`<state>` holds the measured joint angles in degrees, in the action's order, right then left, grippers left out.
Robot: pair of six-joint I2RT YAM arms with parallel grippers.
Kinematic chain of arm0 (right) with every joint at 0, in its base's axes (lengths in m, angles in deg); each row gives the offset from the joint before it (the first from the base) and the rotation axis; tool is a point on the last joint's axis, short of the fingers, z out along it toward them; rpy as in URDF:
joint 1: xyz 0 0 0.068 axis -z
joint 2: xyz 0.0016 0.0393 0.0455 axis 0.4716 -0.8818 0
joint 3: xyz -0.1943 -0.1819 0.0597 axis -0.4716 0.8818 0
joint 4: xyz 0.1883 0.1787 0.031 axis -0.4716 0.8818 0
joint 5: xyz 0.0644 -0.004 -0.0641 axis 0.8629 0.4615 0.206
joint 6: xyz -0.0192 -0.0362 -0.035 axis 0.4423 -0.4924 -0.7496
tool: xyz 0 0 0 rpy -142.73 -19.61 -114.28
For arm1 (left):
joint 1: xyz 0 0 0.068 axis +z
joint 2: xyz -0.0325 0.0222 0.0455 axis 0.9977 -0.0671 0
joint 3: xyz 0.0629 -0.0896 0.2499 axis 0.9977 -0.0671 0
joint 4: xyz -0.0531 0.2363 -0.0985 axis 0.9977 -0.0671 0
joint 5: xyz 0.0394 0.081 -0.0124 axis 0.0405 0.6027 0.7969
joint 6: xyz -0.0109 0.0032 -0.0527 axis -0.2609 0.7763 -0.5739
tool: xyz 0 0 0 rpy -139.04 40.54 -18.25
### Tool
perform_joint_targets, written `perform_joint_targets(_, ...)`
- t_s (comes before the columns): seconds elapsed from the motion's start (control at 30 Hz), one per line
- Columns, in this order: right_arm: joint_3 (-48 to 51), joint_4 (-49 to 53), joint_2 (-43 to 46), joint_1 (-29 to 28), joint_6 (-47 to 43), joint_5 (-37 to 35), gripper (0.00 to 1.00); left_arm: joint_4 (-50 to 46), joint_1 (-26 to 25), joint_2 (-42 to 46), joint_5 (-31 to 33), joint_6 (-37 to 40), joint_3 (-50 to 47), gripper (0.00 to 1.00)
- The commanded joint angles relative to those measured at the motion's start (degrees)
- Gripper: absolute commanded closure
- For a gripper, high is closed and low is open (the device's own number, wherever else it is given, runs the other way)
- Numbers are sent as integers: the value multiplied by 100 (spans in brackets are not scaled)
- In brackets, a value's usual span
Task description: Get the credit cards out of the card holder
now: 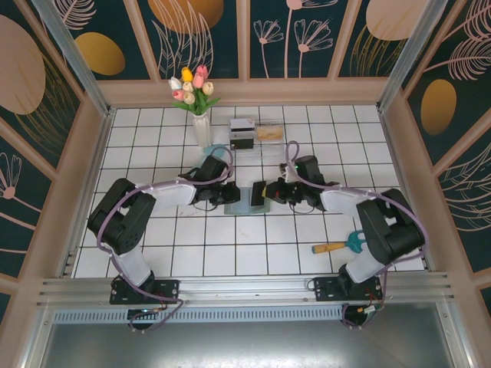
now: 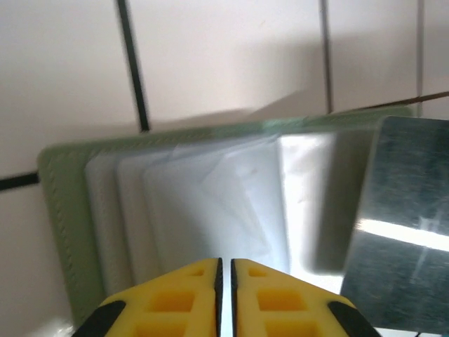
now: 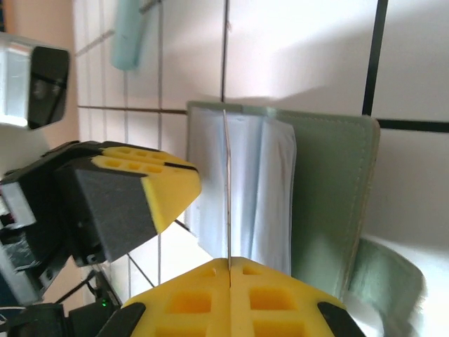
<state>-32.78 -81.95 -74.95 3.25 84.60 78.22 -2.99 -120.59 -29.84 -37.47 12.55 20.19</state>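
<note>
At right wrist: right tool (image 3: 229,261) clamped on credit card (image 3: 228,182) | left tool (image 2: 224,262) nearly together

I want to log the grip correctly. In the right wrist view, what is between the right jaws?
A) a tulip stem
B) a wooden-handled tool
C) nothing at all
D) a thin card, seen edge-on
D: the jaws of the right gripper are shut on a credit card, which shows as a thin line rising from between them in front of the open card holder.
</note>
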Motion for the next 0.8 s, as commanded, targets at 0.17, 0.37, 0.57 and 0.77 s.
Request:
perform_joint_targets(0.17, -110, -315, 950, 281, -409, 358, 100, -69, 383, 988, -16, -220, 691, 55)
perform_joint_targets(0.37, -704, -482, 960, 314, -579, 664, 100, 133, 808, 1549, -384, -271, 649, 33)
perform_joint_targets(0.57, -1267, -1076, 653, 317, -253, 1242, 100, 985, 989, 1905, -1545, -385, 524, 13)
perform_joint_targets(0.77, -1587, -1350, 466, 307, -64, 1716, 100, 1867, 1035, 1844, -2306, -709, 690, 13)
